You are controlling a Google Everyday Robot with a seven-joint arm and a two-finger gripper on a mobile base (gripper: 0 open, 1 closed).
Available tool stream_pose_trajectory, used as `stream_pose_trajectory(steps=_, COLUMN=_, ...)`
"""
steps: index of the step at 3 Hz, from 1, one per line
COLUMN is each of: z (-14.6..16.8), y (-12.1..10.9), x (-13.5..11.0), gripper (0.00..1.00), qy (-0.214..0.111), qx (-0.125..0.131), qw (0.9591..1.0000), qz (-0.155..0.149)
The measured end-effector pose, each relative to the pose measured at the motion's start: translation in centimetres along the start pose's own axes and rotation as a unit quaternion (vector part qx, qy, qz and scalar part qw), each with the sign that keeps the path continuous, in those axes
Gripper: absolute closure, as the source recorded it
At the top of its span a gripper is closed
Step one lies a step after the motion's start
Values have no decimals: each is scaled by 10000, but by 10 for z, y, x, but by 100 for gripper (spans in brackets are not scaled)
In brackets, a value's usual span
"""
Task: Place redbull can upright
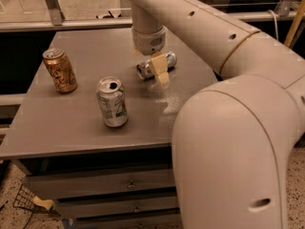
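The redbull can (147, 69), slim and shiny silver-bluish, lies on its side on the grey table (81, 123), right of the table's middle and toward the back. My gripper (159, 68) hangs straight down from the arm's wrist (148, 37) and sits right at the can, covering its middle. The can's two ends stick out on either side of the gripper. The can rests on the tabletop.
A wider white-green can (112, 102) stands upright, opened, near the table's front middle. An orange-gold can (59, 70) stands upright at the left. My large arm fills the right side of the view. Drawers sit below the tabletop.
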State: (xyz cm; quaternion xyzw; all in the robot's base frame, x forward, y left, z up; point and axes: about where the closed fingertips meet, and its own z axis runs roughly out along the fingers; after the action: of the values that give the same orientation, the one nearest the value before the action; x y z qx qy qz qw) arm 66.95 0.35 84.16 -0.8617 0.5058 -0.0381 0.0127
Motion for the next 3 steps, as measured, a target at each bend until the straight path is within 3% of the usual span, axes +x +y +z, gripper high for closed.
stream_pose_trajectory(steps=2, z=0, y=-5, x=8, gripper=56, qy=13, qx=4, qw=10000, qz=-2)
stream_pose_trajectory(steps=3, z=-8, y=-4, x=8, gripper=79, qy=-42, qx=51, qw=10000, qz=10)
